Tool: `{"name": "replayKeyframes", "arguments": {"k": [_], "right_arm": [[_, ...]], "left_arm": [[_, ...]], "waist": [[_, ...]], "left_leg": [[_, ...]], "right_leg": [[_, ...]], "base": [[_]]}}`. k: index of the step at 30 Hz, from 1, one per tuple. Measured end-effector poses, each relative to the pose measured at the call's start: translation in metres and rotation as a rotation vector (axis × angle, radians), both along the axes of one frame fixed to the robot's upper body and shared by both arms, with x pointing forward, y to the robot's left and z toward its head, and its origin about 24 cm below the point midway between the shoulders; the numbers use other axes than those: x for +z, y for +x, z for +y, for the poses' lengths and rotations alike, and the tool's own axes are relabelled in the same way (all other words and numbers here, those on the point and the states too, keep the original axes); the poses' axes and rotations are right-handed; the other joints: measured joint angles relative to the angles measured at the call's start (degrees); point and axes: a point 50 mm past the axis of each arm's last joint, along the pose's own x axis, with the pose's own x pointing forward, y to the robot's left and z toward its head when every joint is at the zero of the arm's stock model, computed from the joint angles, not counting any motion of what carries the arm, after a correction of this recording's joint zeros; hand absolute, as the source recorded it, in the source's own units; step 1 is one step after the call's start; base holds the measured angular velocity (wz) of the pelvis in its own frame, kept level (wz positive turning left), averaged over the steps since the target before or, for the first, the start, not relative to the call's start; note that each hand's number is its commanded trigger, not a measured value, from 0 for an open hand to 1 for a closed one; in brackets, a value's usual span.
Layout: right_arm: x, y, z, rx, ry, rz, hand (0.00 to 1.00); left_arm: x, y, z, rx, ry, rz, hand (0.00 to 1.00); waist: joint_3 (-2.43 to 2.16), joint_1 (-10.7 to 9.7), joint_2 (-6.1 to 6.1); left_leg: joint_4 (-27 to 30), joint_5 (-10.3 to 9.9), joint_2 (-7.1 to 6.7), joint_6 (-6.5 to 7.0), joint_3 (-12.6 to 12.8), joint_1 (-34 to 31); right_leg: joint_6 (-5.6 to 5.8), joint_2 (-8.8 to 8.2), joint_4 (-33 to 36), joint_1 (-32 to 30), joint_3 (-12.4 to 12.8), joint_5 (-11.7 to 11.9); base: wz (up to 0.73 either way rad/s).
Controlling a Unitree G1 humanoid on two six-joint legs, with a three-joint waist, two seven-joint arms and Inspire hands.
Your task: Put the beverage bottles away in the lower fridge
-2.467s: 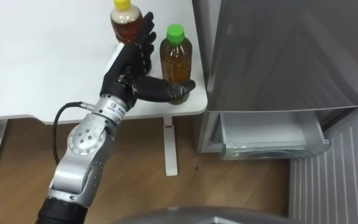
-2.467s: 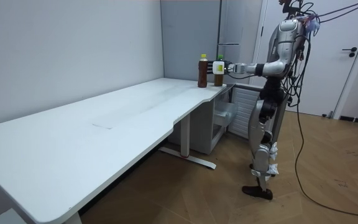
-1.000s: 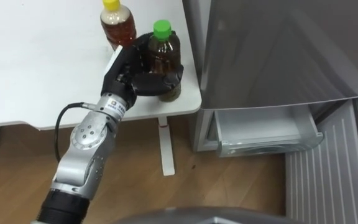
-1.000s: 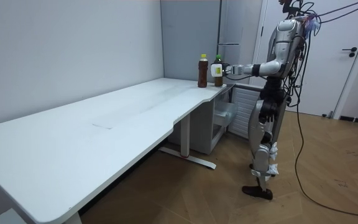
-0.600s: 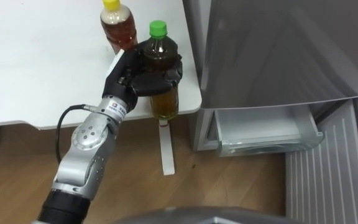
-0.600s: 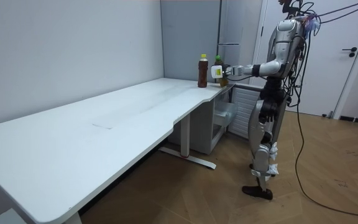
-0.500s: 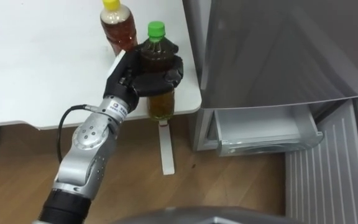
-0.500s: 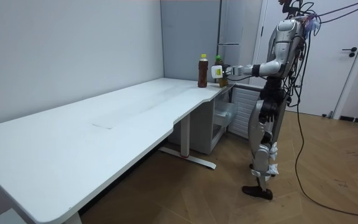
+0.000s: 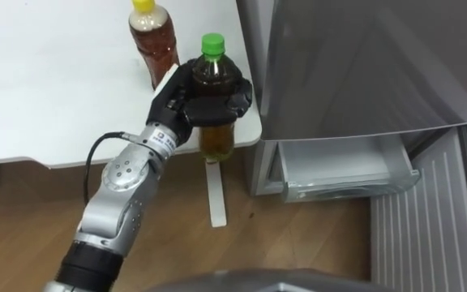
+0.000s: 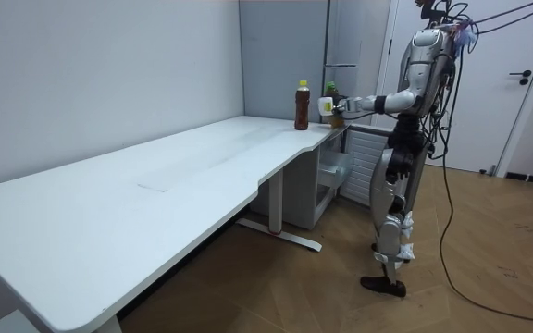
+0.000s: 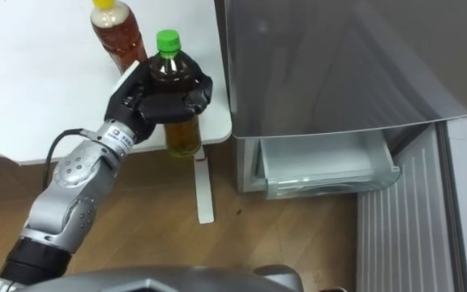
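gripping the green-capped bottle (image 9: 216, 139) round its shoulder, the left hand (image 9: 186, 104) has fingers and thumb curled about it and holds it upright in the air over the corner of the white table (image 9: 47, 97), just beside the fridge (image 9: 363, 65). the yellow-capped bottle (image 9: 152, 45) stands on the table just behind it. the fridge's lower drawer (image 9: 343, 166) is pulled out, lower and to the right.
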Motion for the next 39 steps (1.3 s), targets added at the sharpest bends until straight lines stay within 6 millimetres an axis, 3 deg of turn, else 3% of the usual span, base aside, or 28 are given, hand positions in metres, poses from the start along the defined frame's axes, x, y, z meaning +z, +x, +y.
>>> {"name": "replayKeyframes", "arguments": {"k": [9, 20, 27, 32, 39], "right_arm": [[0.001, 0.019, 0.001, 0.008, -0.007, -0.076, 0.00], [0.002, 0.027, -0.001, -0.019, -0.039, -0.142, 0.00], [0.005, 0.039, -0.004, 0.009, -0.046, -0.195, 0.00], [0.014, 0.065, -0.007, 0.052, -0.061, -0.317, 0.00], [0.035, 0.110, 0.012, -0.011, 0.028, -0.606, 0.00]], "left_arm": [[0.009, 0.000, -0.027, -0.130, -0.027, -0.030, 1.00], [0.014, -0.003, -0.040, -0.207, -0.042, -0.055, 1.00], [0.021, -0.002, -0.054, -0.280, -0.042, -0.084, 1.00], [0.019, -0.008, -0.064, -0.344, -0.044, -0.081, 1.00], [0.019, -0.010, -0.067, -0.379, -0.042, -0.081, 1.00]], "waist": [[0.16, -1.2, -0.26], [-0.19, -1.4, 0.66], [0.07, -1.4, 0.93], [0.38, -1.5, 0.50], [0.46, -1.6, 0.14]], "left_leg": [[0.2, 0.0, 0.03, 0.01, 0.1, -1.2], [0.1, 0.0, 0.09, 0.01, 0.2, -1.7], [0.3, 0.1, 0.18, 0.09, 1.0, -2.5], [0.3, 0.1, 0.22, 0.09, 1.7, -2.3], [0.2, 0.1, 0.32, 0.09, 1.8, -2.6]], "right_leg": [[-0.01, 0.00, 0.4, -1.3, 0.1, 0.0], [-0.06, 0.00, 0.5, -1.8, 0.0, 0.1], [-0.07, 0.00, 1.4, -3.1, 0.9, 0.1], [0.00, 0.02, 1.4, -3.6, 1.5, 0.2], [-0.04, 0.12, 1.4, -3.9, 1.6, 0.2]], "base": [[0.00], [0.00], [-0.06], [-0.07], [0.00]]}}
